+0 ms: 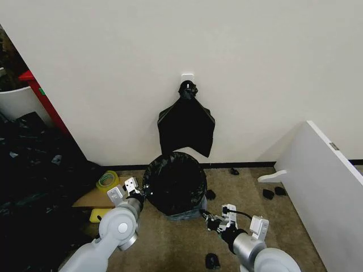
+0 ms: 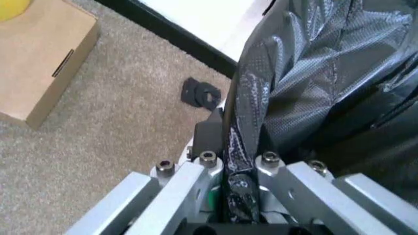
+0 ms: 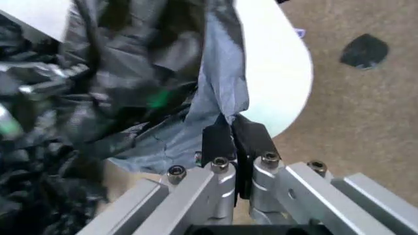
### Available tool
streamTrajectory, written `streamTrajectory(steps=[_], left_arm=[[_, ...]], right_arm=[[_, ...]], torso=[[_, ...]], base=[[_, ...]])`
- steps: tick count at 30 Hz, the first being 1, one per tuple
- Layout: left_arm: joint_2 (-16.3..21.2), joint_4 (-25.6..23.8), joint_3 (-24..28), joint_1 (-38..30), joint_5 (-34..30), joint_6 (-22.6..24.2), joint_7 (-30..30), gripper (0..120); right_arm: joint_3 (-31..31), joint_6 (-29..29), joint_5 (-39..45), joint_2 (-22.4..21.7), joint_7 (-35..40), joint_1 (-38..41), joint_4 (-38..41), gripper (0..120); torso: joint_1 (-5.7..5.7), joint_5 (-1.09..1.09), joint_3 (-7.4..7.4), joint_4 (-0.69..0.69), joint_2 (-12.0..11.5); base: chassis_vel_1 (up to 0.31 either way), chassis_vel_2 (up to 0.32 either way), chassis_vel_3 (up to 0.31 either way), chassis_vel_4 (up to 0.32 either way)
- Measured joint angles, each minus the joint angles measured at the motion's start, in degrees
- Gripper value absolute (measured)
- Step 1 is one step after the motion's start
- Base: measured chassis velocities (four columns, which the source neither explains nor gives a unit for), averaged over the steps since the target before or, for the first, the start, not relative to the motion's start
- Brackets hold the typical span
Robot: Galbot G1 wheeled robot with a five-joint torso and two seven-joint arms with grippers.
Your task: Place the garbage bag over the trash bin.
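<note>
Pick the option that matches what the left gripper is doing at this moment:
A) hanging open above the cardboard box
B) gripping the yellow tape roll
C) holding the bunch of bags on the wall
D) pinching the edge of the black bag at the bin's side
D: in the left wrist view the left gripper has its fingers closed on a fold of the garbage bag, beside the trash bin.

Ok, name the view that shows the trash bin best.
The head view: the trash bin shows whole, the garbage bag over its mouth. The right wrist view shows bag and carpet; the left wrist view shows mostly bag.
</note>
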Motion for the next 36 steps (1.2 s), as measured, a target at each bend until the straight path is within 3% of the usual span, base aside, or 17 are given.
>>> streamTrajectory(steps=[14,25,29,36], left_arm=[[-1.1,-1.5,0.0,0.8,-2.5,0.7,-1.4,1],[-1.2,-1.9,0.0,1.1,-2.9,0.8,-1.9,1],[-0.9,-1.0,0.0,0.5,-3.1,0.8,-2.3,1],[-1.0,-0.2,-0.1,-0.4,-3.2,0.8,-2.5,1]], right_arm=[[-2.3,2.7,-6.6,1.9,-1.2,3.4,-7.3,0],[-2.4,4.5,-9.2,1.8,-2.5,2.4,-7.3,1],[-2.2,6.9,-12.1,1.2,-4.8,0.0,-5.1,22],[-1.0,8.6,-13.5,0.5,-6.3,-2.3,-4.2,45]], torso=[[0.00,0.00,0.00,0.00,0.0],[0.00,0.00,0.00,0.00,0.0],[0.00,0.00,0.00,0.01,0.0],[0.00,0.00,0.00,0.01,0.0]], base=[[0.000,0.000,0.000,0.000],[0.000,0.000,0.000,0.000],[0.000,0.000,0.000,0.000],[0.000,0.000,0.000,0.000]])
